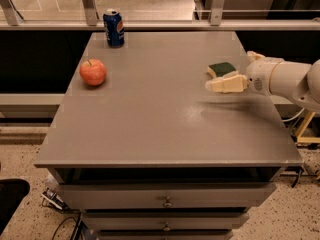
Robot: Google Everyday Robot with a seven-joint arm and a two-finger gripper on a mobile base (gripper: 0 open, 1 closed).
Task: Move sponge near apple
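Observation:
The sponge (221, 69), with a dark green top and pale yellow body, lies flat near the right edge of the grey table (165, 129). My gripper (226, 83) reaches in from the right at the end of the white arm (285, 79). It sits low over the table, just in front of the sponge and a little above it. The apple (93, 72), red-orange with a short stem, stands upright on the far left side of the table, well away from the sponge and the gripper.
A blue Pepsi can (114, 28) stands at the table's back left corner, behind the apple. A metal railing (160, 24) runs along the back edge. Drawers (165, 196) are under the tabletop. The table's right edge is close to the arm.

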